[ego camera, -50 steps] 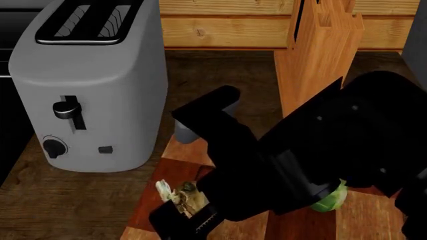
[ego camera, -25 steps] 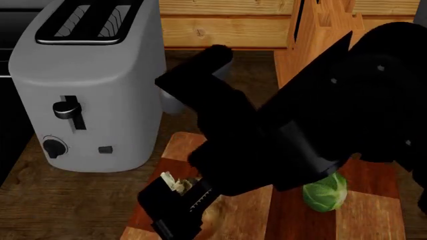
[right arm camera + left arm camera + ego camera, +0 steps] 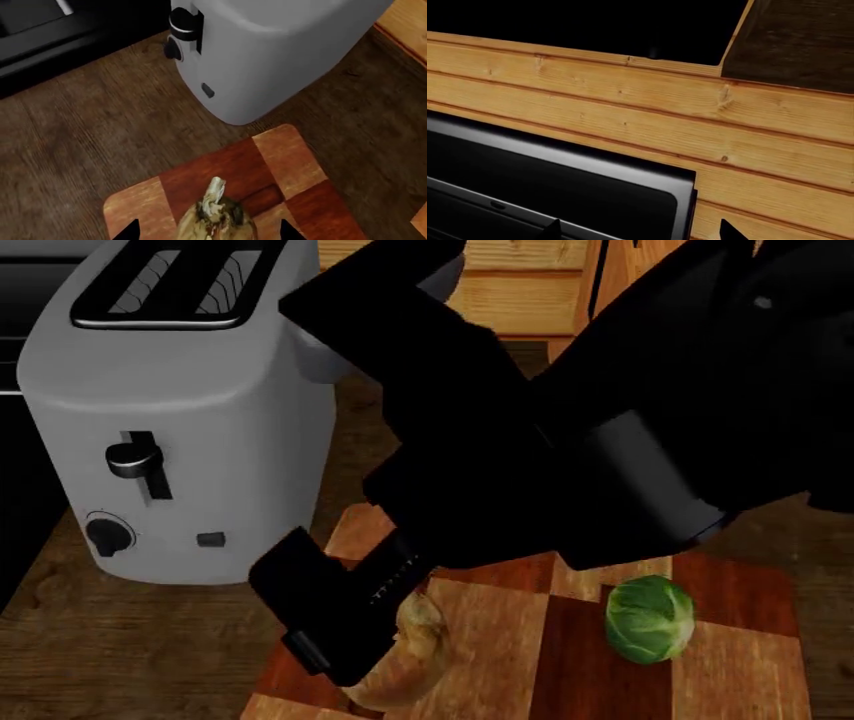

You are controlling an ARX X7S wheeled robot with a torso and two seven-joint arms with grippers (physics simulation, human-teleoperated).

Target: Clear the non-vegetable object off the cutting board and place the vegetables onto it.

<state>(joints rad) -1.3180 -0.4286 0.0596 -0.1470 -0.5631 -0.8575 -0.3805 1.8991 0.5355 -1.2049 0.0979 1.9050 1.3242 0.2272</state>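
Observation:
The patchwork wooden cutting board (image 3: pixel 727 665) lies in front of the toaster. The tan onion (image 3: pixel 411 655) rests on its left part, dried white top (image 3: pixel 215 192) pointing up. The green Brussels sprout (image 3: pixel 650 618) sits on the board's right part. My right gripper (image 3: pixel 208 232) hangs open above the onion, its fingertips wide on either side and not touching it; one black finger (image 3: pixel 331 618) covers the onion's left side in the head view. My left gripper (image 3: pixel 640 231) is open and empty, facing a wooden wall, away from the board. The non-vegetable object is out of view.
A grey toaster (image 3: pixel 174 430) stands just left of the board on the dark wooden counter (image 3: pixel 80 150). A light wooden knife block (image 3: pixel 617 285) rises behind my right arm. A black appliance (image 3: pixel 560 185) and plank wall (image 3: pixel 694 115) fill the left wrist view.
My right arm has risen and drawn back from the board. The onion now lies in plain sight on the board below the open jaws, and the sprout is uncovered.

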